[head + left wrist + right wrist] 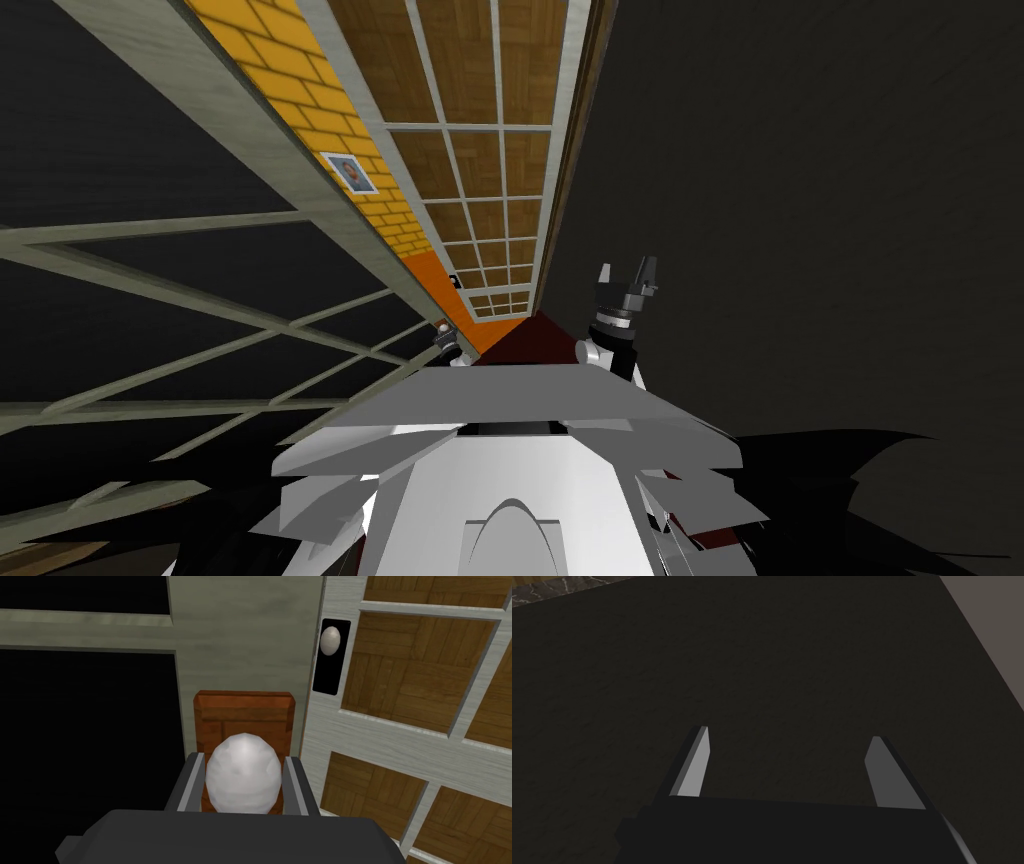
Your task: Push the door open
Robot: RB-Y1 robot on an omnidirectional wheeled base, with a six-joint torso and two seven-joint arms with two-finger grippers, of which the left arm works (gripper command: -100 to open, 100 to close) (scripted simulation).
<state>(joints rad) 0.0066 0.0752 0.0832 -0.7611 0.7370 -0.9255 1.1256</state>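
The grasp is made and the swing is what remains. The left gripper (245,759) is clenched on the door's knob (243,783), one thin finger pressed to each side of it. The knob is a pale grey, egg-shaped lump with a dull sheen, and it sits on a reddish-brown wooden plate (243,708).

That plate is fixed to the grey-green door (245,641), whose frame is plain and flat, with black areas where its panes are. In the head view this door runs along the left of the scene, from close in front of me away to the far left.

Just to the right of it stands a white-framed panel of panes (400,738) through which parquet shows. It carries its own small knob (330,640) on a black plate (325,678).

Between the two, the head view shows a wedge of yellow brick wall (300,90) with a small framed picture (349,172). That suggests the door already stands partly off its frame, though the wide lens makes the angle hard to judge. By my reading, most of the push is still to do.

The right gripper (790,735) is released, its fingers spread well apart. It is raised to the right of the doors, before a flat dark surface, and touches nothing.
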